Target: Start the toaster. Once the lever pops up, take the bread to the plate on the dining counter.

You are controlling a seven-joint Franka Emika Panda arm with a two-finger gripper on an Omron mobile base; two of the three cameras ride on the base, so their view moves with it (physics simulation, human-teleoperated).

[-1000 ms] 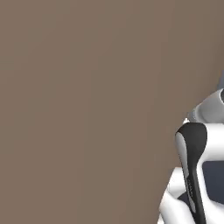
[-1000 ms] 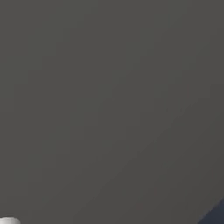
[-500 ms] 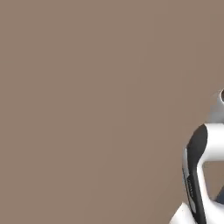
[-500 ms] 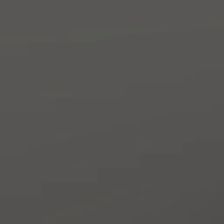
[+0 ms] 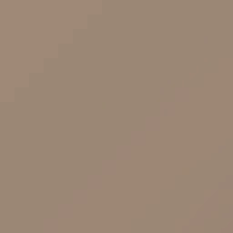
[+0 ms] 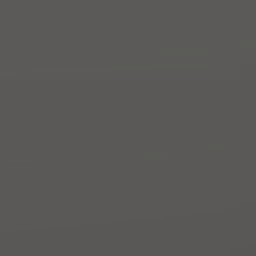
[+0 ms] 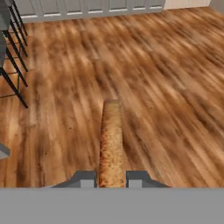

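The gripper (image 7: 111, 183) is clamped on the bread (image 7: 111, 144), its two fingertips (image 7: 87, 180) pressing the slice's flat faces from either side. In the hand view the slice sticks straight out from the jaws, crusted edge toward the camera, and hangs over a wooden floor (image 7: 166, 87) (a carry pose, I judge, held edge-on so the slice cannot swing or slip). Dark stool legs (image 7: 13, 57) stand at the left edge, with pale cabinet fronts (image 7: 87, 8) along the top. The left base view gives a flat tan surface, nothing to name. The right base view gives a flat dark grey one. The toasting looks done; the plate is yet to be reached.
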